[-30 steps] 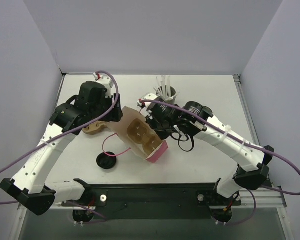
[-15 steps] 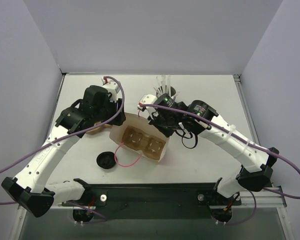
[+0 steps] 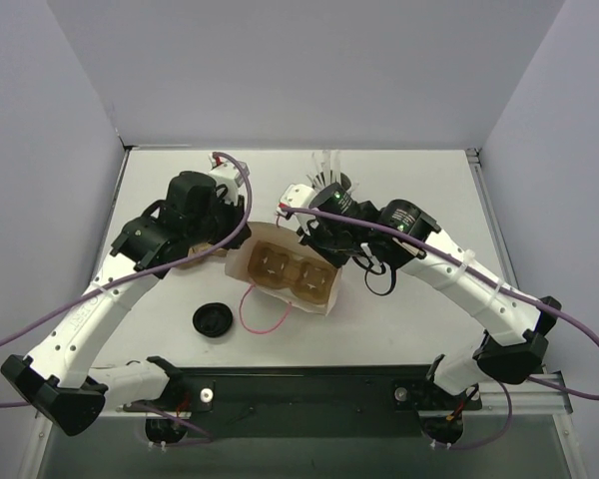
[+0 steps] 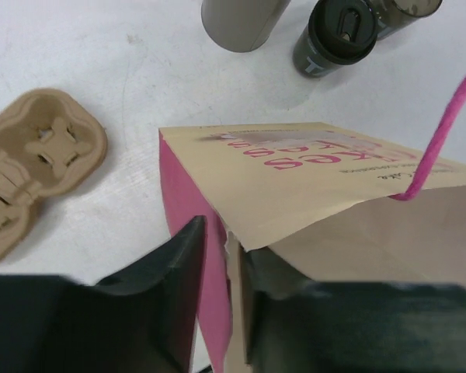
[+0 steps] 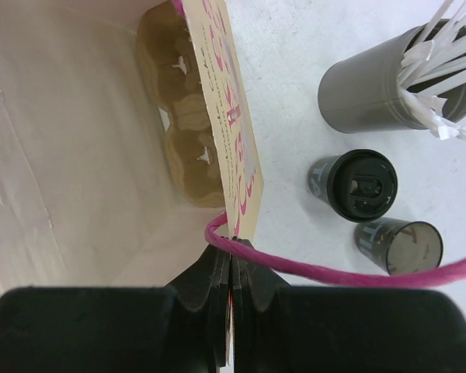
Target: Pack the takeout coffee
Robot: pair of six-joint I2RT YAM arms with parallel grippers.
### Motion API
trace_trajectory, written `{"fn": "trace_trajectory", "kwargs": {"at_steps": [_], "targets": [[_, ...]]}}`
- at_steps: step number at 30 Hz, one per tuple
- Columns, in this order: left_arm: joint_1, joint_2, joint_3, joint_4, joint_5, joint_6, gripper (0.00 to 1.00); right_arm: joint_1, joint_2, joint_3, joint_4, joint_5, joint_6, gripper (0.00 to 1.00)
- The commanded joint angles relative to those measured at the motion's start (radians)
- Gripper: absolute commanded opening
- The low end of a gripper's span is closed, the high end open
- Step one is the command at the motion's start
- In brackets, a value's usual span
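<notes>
A tan paper bag with pink sides stands open in the middle of the table, a brown cup carrier inside it. My left gripper is slightly open around the bag's left rim, one finger outside the pink side and one inside. The right gripper is shut on the opposite rim together with the pink cord handle. The takeout coffee, a short dark cup with a black lid, stands on the table outside the bag, right of it. In the left wrist view the takeout coffee is beyond the bag.
A second dark cup without a lid stands next to the coffee. The grey straw holder with white straws is just behind them. A spare brown carrier lies left of the bag. A loose black lid lies near the front left.
The bag has swung from tilted to upright with its mouth facing up. My left gripper has partly closed around its left rim. The right gripper keeps its hold and shifted slightly toward the back.
</notes>
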Motion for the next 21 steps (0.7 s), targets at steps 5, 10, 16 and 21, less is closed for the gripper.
{"fn": "trace_trajectory", "kwargs": {"at_steps": [5,10,16,21], "targets": [[-0.041,-0.09,-0.056,0.047,-0.108,-0.034,0.65,-0.005,-0.073,-0.052,0.024,0.04,-0.036,0.0],[-0.041,-0.118,-0.095,0.036,-0.117,-0.037,0.65,0.0,-0.071,-0.06,0.039,0.04,-0.008,0.0],[-0.041,-0.133,-0.092,0.03,-0.105,-0.021,0.57,0.006,-0.067,-0.06,0.044,0.049,-0.005,0.0],[-0.041,-0.148,-0.084,-0.029,-0.081,-0.025,0.59,0.006,-0.061,-0.052,0.044,0.06,0.019,0.0]]}}
